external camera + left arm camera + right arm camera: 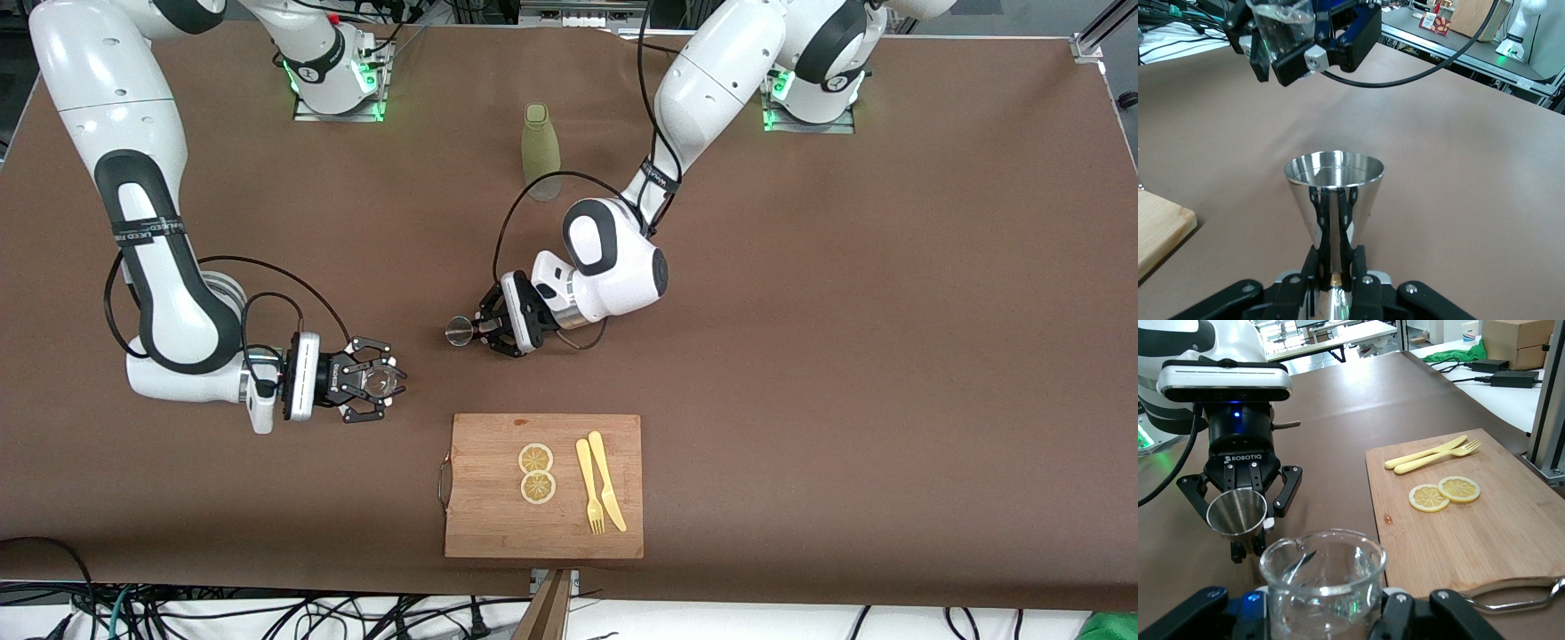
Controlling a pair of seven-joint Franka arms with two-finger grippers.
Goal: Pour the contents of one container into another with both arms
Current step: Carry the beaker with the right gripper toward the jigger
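Left tool (pixel 484 331) pinches the jigger (pixel 460 331) at its narrow waist, its fingers (pixel 1346 263) pressed against the metal, holding it upright with the round rim up over the bare desk (pixel 800 356). That arm reaches down from its base and bends so the wrist lies nearly level, pointing toward the right arm's end. Right tool (pixel 384 384) is clamped on the clear glass (pixel 380 382) (rim up, seemingly lifted off the desk), with its forearm folded low and level, pointing back toward the jigger. Seen from the front camera, the glass sits at about eight o'clock from the jigger, and the cutting board (pixel 498 524) at about five o'clock.
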